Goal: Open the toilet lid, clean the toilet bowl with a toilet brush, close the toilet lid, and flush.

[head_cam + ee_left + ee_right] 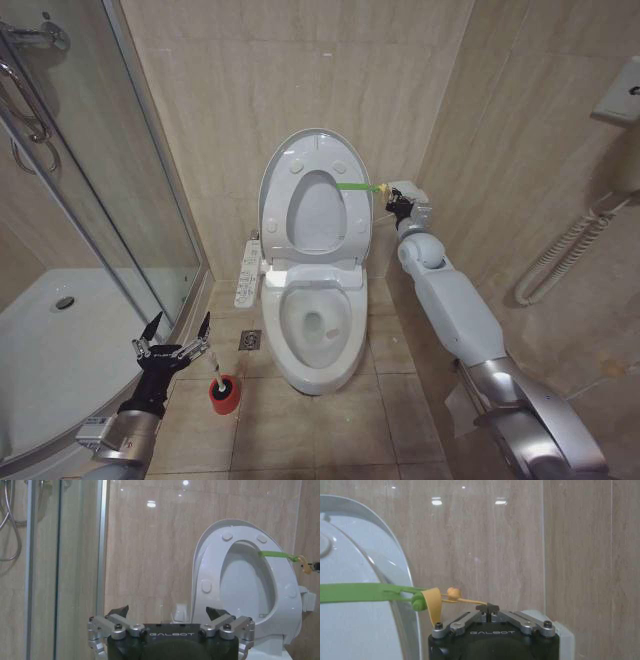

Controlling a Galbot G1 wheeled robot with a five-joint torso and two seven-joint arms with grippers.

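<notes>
- Glossy white oval plastic toilet lid [300,160] stands upright against the beige tiled wall, above the white ceramic toilet bowl [318,340].
- Right gripper [490,609]: jaws pressed together, pinching the lid's yellow ring [434,602].
- Left gripper [176,335]: jaws spread, just above the white-handled toilet brush [214,372] in its red cup holder [224,395].

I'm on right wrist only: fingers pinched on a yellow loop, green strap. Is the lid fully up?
Observer: Yes. The toilet lid stands upright against the wall, seat ring raised with it, toilet bowl exposed.
Operator: Left arm?
Observer: The left gripper hangs low beside the shower glass, fingers open, holding nothing.
Operator: Brush?
Observer: The toilet brush sits in its red holder on the floor, just by the left gripper.
</notes>
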